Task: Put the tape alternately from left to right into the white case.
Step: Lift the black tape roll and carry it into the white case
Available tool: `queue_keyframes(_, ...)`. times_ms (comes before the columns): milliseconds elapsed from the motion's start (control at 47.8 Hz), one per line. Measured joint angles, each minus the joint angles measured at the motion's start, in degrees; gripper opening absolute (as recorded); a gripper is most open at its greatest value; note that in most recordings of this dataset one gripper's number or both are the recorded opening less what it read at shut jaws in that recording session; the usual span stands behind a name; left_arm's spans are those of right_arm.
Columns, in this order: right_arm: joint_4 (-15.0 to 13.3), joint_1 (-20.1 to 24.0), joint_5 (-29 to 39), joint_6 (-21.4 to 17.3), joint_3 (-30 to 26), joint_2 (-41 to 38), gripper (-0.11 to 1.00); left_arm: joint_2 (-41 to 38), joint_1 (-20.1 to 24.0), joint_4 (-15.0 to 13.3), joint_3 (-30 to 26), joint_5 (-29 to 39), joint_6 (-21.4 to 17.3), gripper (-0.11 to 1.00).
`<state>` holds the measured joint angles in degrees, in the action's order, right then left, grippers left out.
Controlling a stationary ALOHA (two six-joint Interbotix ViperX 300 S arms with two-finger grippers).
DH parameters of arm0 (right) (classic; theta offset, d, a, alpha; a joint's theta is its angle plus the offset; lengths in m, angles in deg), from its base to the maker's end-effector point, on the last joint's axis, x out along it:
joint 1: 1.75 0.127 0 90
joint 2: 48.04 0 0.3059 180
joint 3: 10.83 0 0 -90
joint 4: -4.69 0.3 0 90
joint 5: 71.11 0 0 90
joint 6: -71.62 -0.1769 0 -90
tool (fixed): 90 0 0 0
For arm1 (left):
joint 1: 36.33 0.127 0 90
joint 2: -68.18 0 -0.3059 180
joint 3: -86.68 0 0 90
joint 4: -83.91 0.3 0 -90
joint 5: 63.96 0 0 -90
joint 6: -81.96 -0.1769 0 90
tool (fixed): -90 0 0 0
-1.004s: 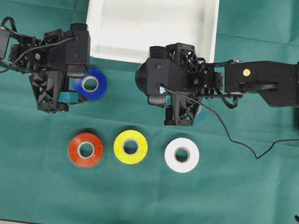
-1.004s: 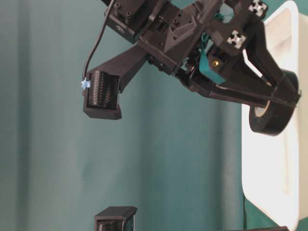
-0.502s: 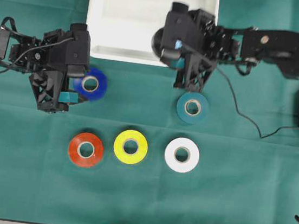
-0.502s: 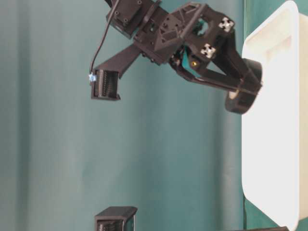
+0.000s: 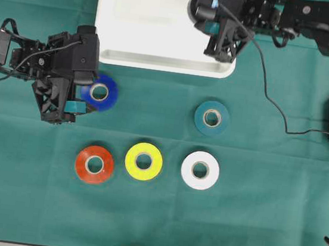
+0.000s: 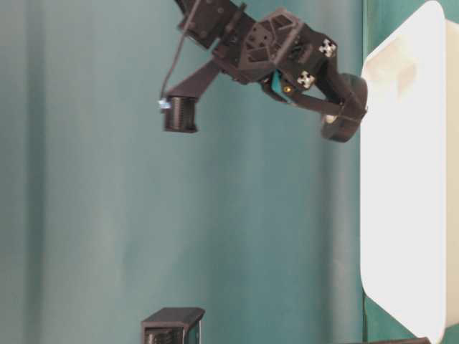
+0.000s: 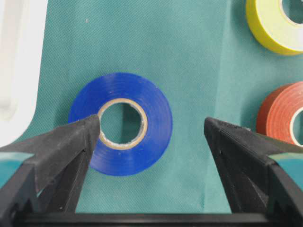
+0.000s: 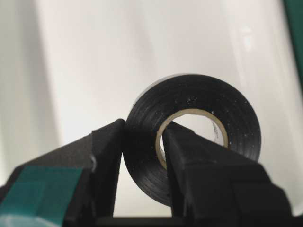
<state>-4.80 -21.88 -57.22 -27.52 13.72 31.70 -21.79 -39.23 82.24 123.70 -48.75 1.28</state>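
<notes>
The right pincer (image 8: 144, 156) is carrying the black roll (image 8: 194, 137) above the white case (image 5: 135, 17), near the case's right end at about 1 o'clock in the overhead view; its jaws are closed tight across one side of the ring, one finger outside and one through the pale core, and the roll is hanging clear of the case floor, not yet set down. The left pincer (image 7: 151, 137) is waiting wide open around the blue roll (image 7: 120, 123) at about 9 o'clock on the table (image 5: 261, 219), one fingertip lying over the core and the other standing well apart on the far side; it is gripping nothing. I judge that these rolls are handling as light, stiff rings with a smooth, slightly slippery outer face, so pinching the wall through the core, as the right pincer is doing, seems the safest hold, and a squeeze is probably not deforming them. The teal roll (image 5: 211, 117) is lying alone at about 3 o'clock, and the red roll (image 5: 94, 163), yellow roll (image 5: 143, 160) and white roll (image 5: 199, 170) are sitting in a row toward 6 o'clock, near each other but not touching. Nothing is blocking the case; only its raised rim and the right arm's dangling cable (image 5: 269, 100) are needing some care.
</notes>
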Motion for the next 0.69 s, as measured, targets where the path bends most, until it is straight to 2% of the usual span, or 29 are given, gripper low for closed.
queue_keyframes(439, -0.35, -5.19, -4.39, 0.00, 0.44, -5.36, 0.30, 0.00, 0.18, 0.00, 0.00, 0.00, 0.00, 0.69)
queue_keyframes(690, -0.44, -5.89, -4.48, 0.18, 0.44, -6.50, 0.30, 0.00, 0.18, 0.00, 0.09, 0.00, 0.00, 0.69)
